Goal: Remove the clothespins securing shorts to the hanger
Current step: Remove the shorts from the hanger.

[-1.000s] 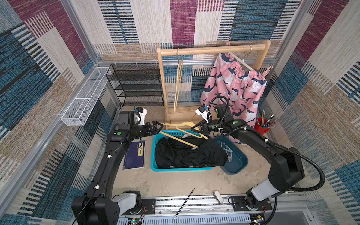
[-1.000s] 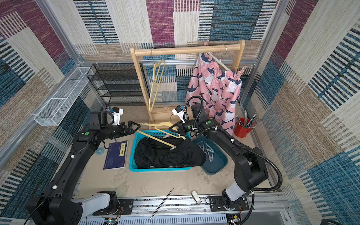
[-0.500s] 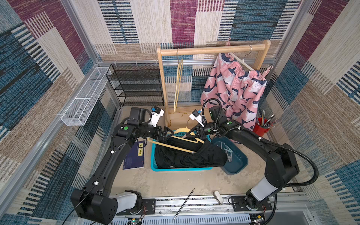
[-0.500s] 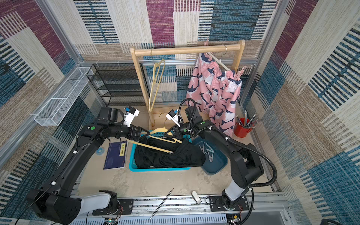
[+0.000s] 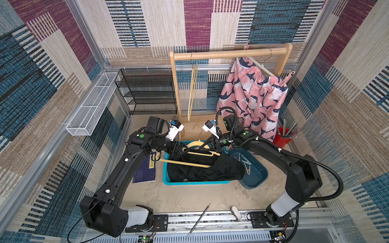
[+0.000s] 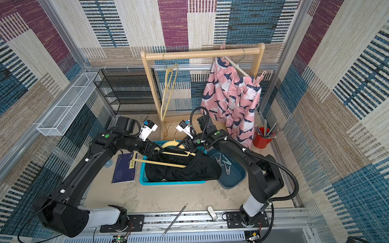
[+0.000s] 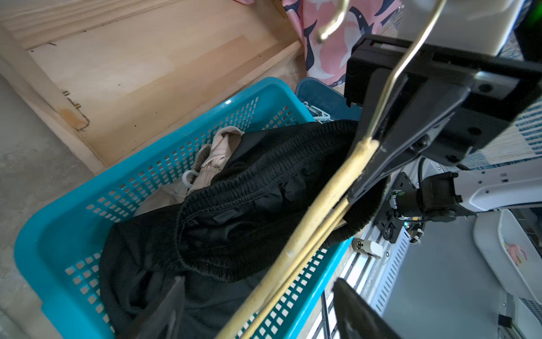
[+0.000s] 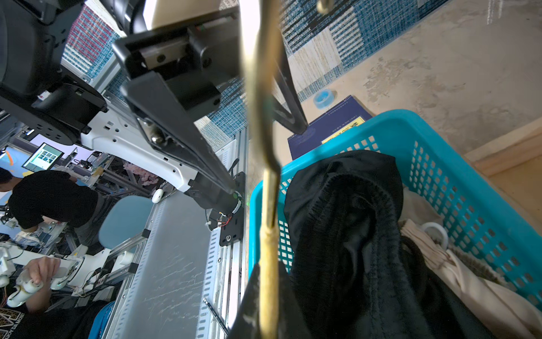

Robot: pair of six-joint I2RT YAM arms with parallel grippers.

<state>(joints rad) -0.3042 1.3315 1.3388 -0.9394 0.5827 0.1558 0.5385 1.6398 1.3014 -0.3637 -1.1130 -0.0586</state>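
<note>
Nearby writing: notebook (image 5: 145, 174) with a yellow label, characters too small to read.
Left gripper (image 7: 258, 280): jaws apart, straddling the yellow hanger (image 5: 185, 163).
Right gripper (image 5: 207, 144): clamped on that hanger's neck.
Black shorts (image 5: 206, 172): slumped in the teal basket (image 5: 189, 182).
Loose clothespins (image 5: 245, 163): in the blue basin (image 5: 256, 178).
Far clothespin (image 5: 288, 76): pink, pinning the pink shorts (image 5: 250, 98); likely light, stiff, springy, best squeezed at the tail.

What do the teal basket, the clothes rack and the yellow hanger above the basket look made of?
Teal basket: glossy moulded plastic, grid-perforated walls. Clothes rack: pale bare wood, grain visible. Yellow hanger: likely moulded plastic, matte and scuffed, with a brassy wire hook.
</note>
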